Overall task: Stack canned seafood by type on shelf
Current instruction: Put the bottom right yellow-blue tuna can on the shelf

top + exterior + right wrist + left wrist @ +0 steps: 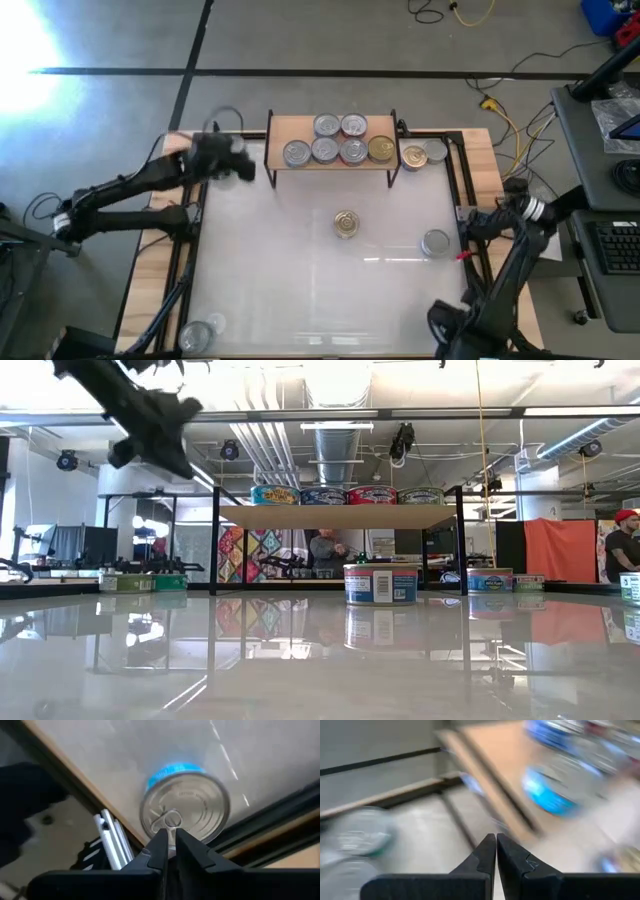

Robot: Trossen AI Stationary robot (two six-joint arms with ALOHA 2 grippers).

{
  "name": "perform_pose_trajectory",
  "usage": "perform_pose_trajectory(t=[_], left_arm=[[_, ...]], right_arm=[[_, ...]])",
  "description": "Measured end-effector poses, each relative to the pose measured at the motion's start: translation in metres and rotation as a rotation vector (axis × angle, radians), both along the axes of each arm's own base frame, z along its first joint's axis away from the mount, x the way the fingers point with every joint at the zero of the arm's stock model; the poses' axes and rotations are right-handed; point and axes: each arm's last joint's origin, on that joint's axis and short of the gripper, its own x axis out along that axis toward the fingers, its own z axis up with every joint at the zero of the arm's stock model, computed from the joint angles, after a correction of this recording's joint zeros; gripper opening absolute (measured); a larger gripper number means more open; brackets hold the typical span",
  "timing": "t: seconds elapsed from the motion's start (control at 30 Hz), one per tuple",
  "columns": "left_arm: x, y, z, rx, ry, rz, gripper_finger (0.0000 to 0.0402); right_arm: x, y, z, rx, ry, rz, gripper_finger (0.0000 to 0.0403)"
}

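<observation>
Glossy white surface (320, 660) reflected ceiling lights; I saw my left end effector (245, 172) closed beside the light-wood shelf (330, 158), right end effector (168, 842) closed above a silver-topped tin (185, 807).

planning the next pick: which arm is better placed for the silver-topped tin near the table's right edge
Right, probably. The right gripper, fingers shut, points at that silver-topped tin; the left gripper is up by the shelf at its left end.

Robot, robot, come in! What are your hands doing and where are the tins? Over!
Left gripper shut, empty, beside the shelf. Right gripper shut, empty, above silver tin. Six tins on shelf; gold-topped tin mid-table. Nothing in the way.
</observation>
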Motion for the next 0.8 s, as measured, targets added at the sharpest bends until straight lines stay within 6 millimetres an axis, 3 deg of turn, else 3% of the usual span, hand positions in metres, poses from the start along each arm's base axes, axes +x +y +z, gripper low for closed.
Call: perform_pose_trajectory(t=[0.3, 0.43, 0.6, 0.8], left_arm=[[0.005, -0.092, -0.012, 0.010, -0.059, -0.360, 0.0000], [0.000, -0.133, -0.021, 0.018, -0.087, -0.473, 0.0000], [-0.007, -0.180, -0.046, 0.061, -0.114, -0.628, 0.0000], [-0.003, -0.219, -0.082, 0.049, -0.101, -0.761, 0.0000]], right_arm=[[0.023, 0.017, -0.042, -0.099, 0.059, -0.027, 0.0027], [0.045, 0.024, -0.041, -0.117, -0.050, -0.011, 0.0027], [0.087, 0.026, -0.034, -0.159, -0.272, 0.073, 0.0027], [0.130, 0.024, -0.027, -0.189, -0.449, 0.223, 0.0027]])
